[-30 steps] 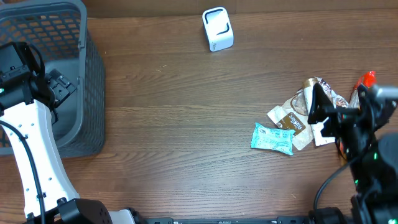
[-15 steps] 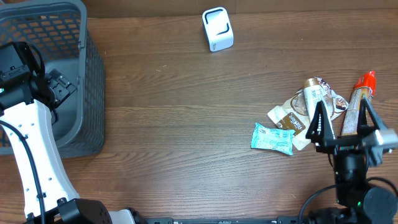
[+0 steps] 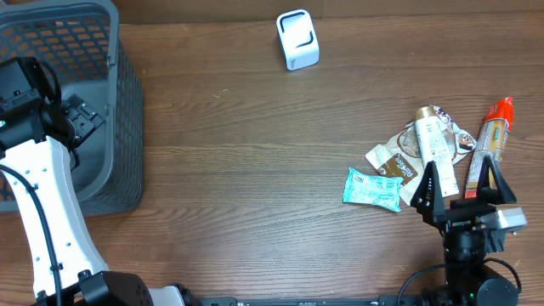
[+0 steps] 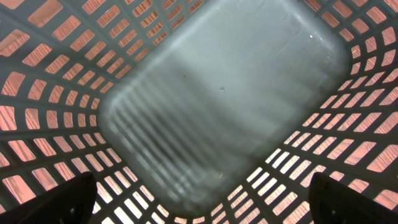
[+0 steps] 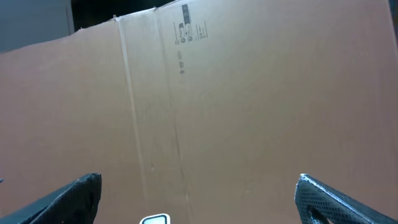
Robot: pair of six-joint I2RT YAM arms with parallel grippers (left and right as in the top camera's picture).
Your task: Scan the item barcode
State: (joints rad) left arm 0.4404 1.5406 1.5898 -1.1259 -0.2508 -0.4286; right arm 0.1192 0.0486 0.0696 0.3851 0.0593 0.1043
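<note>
The items to scan lie in a small heap at about 4 o'clock on the wooden table (image 3: 238, 170). A teal snack packet (image 3: 372, 189) sits on the heap's 9 o'clock side, touching some brown-and-white pouches (image 3: 399, 164). What looks like a white tube (image 3: 435, 140) lies across them, and an orange-capped stick pack (image 3: 494, 132) lies just beside it at 3 o'clock. The white barcode scanner (image 3: 297, 39) stands well apart at 12 o'clock, in front of a cardboard wall (image 5: 249, 112). The right gripper (image 3: 459, 163) hovers at 5 o'clock, right by the heap, its claw spread wide and empty. The left gripper (image 4: 199, 186), just as wide and holding nothing, hangs over the grey mesh basket (image 3: 127, 110) at 10 o'clock.
</note>
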